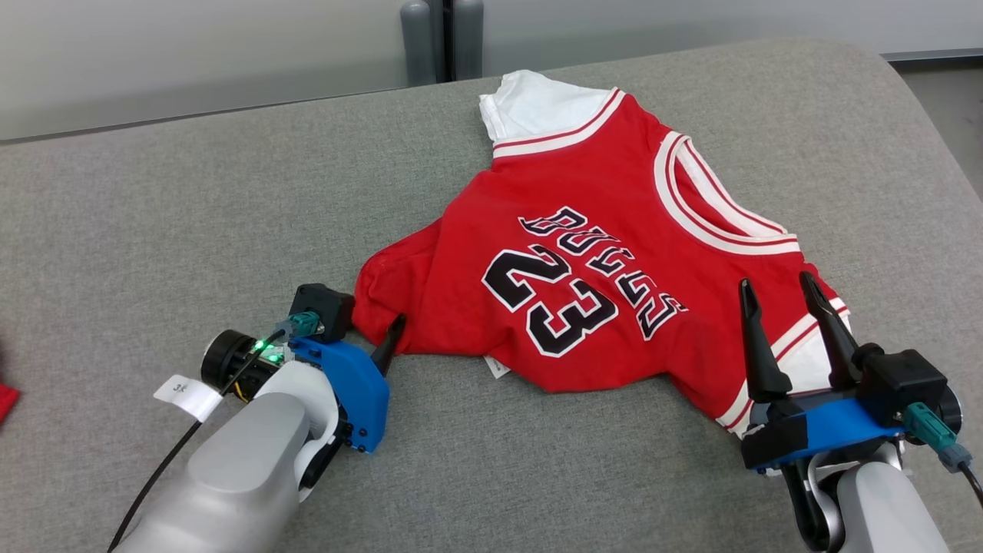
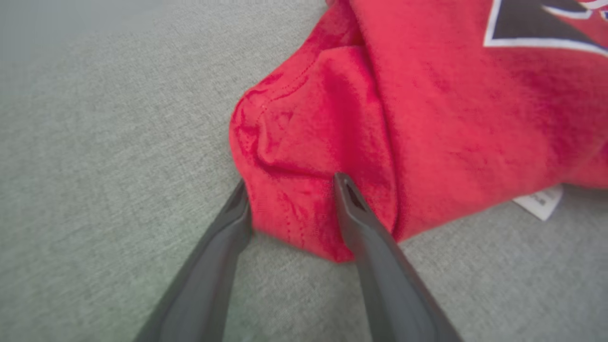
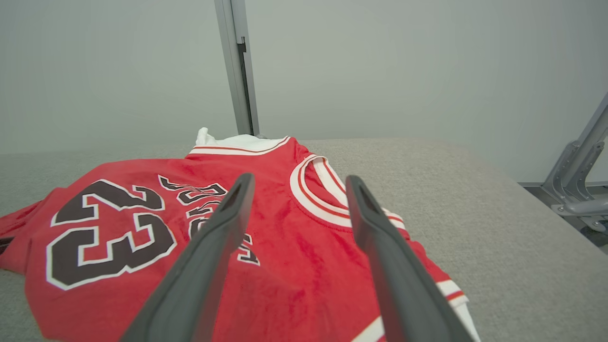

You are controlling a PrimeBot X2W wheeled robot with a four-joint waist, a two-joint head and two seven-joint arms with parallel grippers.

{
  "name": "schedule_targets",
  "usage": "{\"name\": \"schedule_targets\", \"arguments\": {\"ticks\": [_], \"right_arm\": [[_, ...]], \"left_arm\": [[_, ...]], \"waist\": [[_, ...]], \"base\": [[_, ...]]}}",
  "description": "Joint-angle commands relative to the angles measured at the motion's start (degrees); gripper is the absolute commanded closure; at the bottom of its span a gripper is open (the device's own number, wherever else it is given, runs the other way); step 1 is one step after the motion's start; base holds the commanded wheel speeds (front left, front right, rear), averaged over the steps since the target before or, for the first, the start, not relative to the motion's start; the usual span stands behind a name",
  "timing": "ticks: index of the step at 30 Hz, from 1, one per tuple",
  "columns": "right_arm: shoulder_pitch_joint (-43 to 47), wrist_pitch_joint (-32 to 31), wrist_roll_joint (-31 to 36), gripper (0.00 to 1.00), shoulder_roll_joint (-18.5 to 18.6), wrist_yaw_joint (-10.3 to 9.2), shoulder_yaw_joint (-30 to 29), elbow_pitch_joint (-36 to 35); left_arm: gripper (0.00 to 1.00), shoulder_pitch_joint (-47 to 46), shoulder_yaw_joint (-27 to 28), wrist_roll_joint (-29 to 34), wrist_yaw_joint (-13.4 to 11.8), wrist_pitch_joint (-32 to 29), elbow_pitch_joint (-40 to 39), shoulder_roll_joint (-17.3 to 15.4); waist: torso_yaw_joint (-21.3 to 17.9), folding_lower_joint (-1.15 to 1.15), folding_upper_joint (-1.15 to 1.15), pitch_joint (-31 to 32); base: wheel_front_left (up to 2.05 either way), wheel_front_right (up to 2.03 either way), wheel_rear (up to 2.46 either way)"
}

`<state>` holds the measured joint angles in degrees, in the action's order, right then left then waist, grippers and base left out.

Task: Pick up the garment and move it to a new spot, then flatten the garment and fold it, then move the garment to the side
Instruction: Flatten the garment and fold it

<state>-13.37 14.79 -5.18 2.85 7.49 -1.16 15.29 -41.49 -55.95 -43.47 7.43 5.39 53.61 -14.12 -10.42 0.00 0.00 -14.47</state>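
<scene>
Partly rumpled red jersey point(image 1: 553, 184), black 23, left tool point(image 2: 290, 180) spread astride its corner, right tool point(image 1: 775, 281) spread

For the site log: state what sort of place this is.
Probably a robot test lab, not a home: a grey fabric-covered table, bare pale wall panels with a metal post, and one red jersey laid out.
</scene>
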Motion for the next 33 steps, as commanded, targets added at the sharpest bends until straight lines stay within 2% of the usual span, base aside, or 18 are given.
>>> {"name": "schedule_targets", "arguments": {"ticks": [1, 8, 13, 23, 33], "right_arm": [[-0.42, 0.33, 0.02, 0.0, 0.08, 0.01, -0.25, -0.19], [1.47, 0.39, 0.15, 0.0, 0.07, 0.01, -1.21, 0.38], [2.43, 0.37, 0.17, 0.0, 0.08, 0.01, -1.86, 1.03], [4.86, 0.37, -0.22, 0.0, 0.1, 0.01, -3.39, 2.1], [5.43, 0.43, -0.47, 0.0, 0.09, 0.01, -3.74, 2.81]], "left_arm": [[1.0, -0.96, -1.06, -0.49, 0.1, 1.2, 0.33, 0.1], [1.0, -1.61, -2.29, -2.93, 0.1, 7.97, 0.01, 0.88], [1.0, 1.04, -0.26, -2.56, -0.02, 9.76, -2.68, -0.04], [1.0, 15.08, 10.52, 2.04, -6.35, 9.81, -21.36, -7.74], [1.0, 28.99, 15.59, 1.2, -13.9, 9.6, -37.52, -15.79]], "waist": [[0.09, 0.0, 0.0, 0.14], [2.68, 0.0, 0.0, 2.76], [5.84, 0.0, 0.0, 5.59], [12.41, 0.0, 0.0, 9.26], [15.29, 0.0, 0.0, 9.84]], "base": [[0.0, 0.0, 0.0], [0.0, 0.0, 0.0], [0.0, 0.0, 0.0], [0.0, 0.0, 0.0], [0.0, 0.0, 0.0]]}}
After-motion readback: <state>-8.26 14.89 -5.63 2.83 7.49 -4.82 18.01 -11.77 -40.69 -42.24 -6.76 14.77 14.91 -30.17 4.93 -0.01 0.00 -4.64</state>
